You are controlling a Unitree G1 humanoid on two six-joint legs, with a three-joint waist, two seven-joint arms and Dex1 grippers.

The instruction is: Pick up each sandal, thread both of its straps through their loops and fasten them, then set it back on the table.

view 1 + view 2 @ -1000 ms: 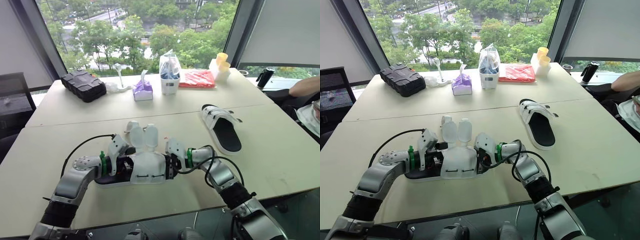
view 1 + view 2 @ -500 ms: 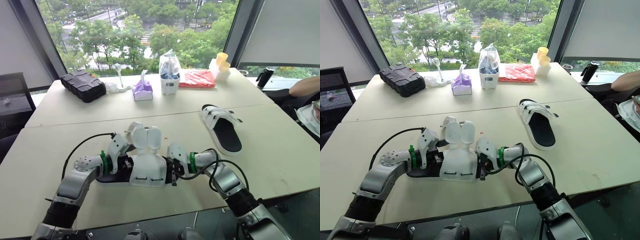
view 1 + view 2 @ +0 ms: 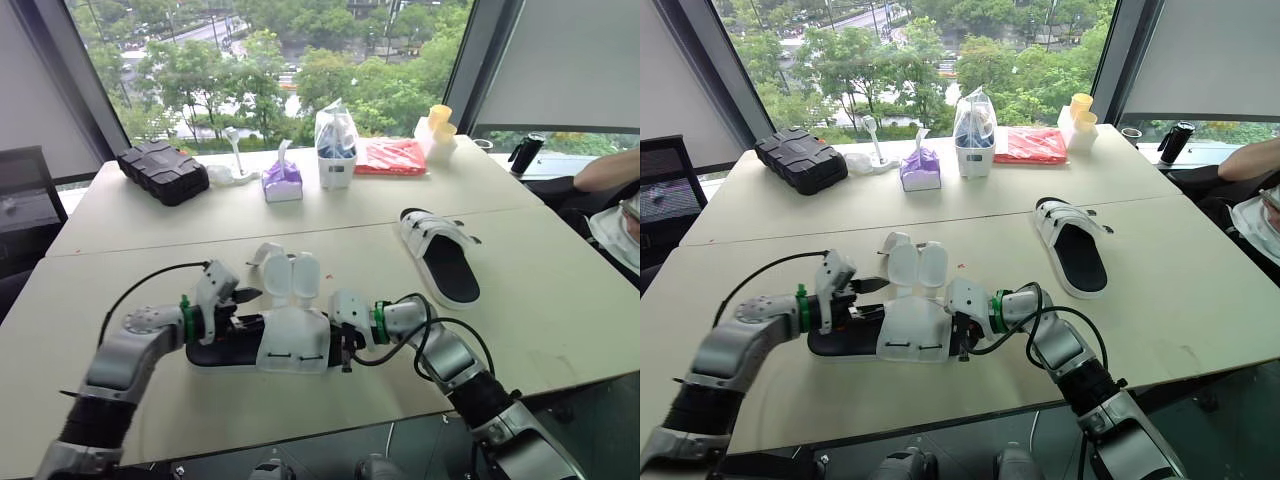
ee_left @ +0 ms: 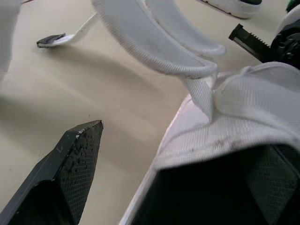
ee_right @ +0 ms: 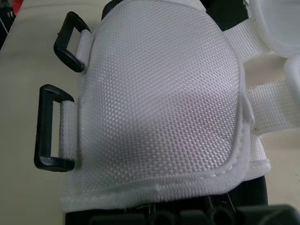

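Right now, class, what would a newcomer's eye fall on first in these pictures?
A white sandal lies toward the front of the table, its two straps standing up unfastened, with the left gripper and right gripper at either end. The second sandal lies alone farther right, and a black case sits near the far left corner.

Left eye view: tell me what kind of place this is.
Probably an upper-floor office or meeting room: tall windows look down on treetops and a road, two pale tables stand pushed together, and a tissue box and stacked yellow cups sit along the far edge.
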